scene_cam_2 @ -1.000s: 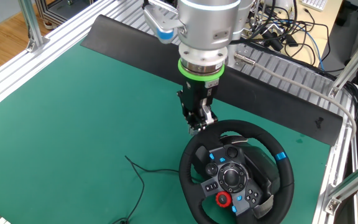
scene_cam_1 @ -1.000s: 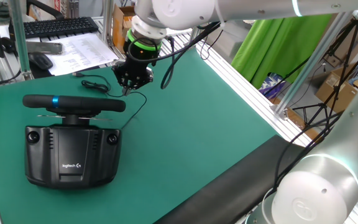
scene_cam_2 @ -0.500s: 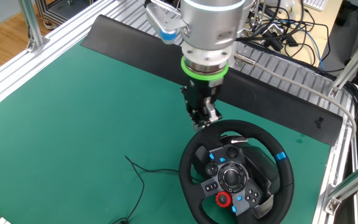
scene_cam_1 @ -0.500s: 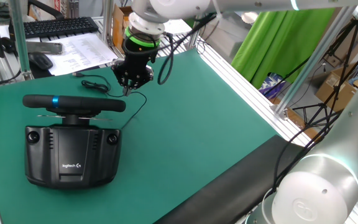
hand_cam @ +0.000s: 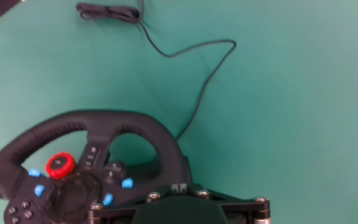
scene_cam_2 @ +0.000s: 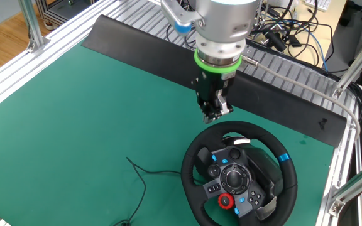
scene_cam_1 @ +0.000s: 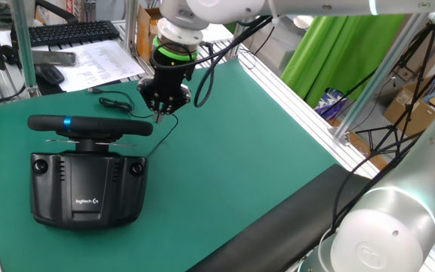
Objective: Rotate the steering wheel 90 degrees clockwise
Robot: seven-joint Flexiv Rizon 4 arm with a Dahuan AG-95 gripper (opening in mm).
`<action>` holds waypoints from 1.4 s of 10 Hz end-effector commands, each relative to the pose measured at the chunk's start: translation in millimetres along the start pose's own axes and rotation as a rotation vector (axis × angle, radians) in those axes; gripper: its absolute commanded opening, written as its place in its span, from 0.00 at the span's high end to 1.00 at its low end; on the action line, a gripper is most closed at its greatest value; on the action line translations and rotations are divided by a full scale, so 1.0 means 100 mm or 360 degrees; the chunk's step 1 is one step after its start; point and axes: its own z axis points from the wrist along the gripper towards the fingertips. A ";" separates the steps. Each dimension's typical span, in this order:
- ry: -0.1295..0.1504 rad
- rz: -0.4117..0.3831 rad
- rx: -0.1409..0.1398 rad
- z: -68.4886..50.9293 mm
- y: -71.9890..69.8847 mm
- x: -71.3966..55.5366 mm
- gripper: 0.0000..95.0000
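The steering wheel point(scene_cam_2: 197, 152) is a black round rim with a blue stripe point(scene_cam_2: 285, 157) and coloured buttons, on a black Logitech base point(scene_cam_1: 89, 189). In one fixed view I see the rim edge-on point(scene_cam_1: 119, 127), with the stripe point(scene_cam_1: 66, 122) on top. My gripper point(scene_cam_2: 213, 115) is shut and empty. It hangs just beyond the rim's far edge and is apart from it. In one fixed view it point(scene_cam_1: 159, 113) is behind the rim's right end. In the hand view the fingertips point(hand_cam: 179, 186) are pressed together, with the rim point(hand_cam: 104, 118) and a red button point(hand_cam: 59, 165) at lower left.
The wheel's thin black cable point(hand_cam: 204, 68) lies looped on the green mat point(scene_cam_2: 74, 107). A keyboard point(scene_cam_1: 70, 32), mouse point(scene_cam_1: 49, 73) and papers point(scene_cam_1: 100, 60) lie beyond the mat. Aluminium frame rails point(scene_cam_1: 293, 91) and a black strip point(scene_cam_2: 137, 44) border it.
The gripper has shifted along the wheel's far edge, rightward and slightly away in the other fixed view. It stays shut. The wheel has not turned.
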 end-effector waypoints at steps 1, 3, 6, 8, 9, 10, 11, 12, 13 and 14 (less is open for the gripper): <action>-0.0002 0.0031 -0.0016 0.01 0.00 0.00 1.00; 0.0006 0.0045 -0.0030 0.01 0.00 0.00 0.60; 0.0038 0.0078 -0.0071 0.07 -0.02 0.04 0.40; 0.0036 0.0109 -0.0066 0.07 -0.03 0.06 0.40; 0.0036 0.0109 -0.0066 0.07 -0.03 0.06 0.40; 0.0036 0.0109 -0.0066 0.07 -0.03 0.06 0.40; 0.0036 0.0109 -0.0066 0.07 -0.03 0.06 0.40; 0.0036 0.0109 -0.0066 0.07 -0.03 0.06 0.40; 0.0036 0.0109 -0.0066 0.07 -0.03 0.06 0.40; 0.0036 0.0109 -0.0066 0.07 -0.03 0.06 0.40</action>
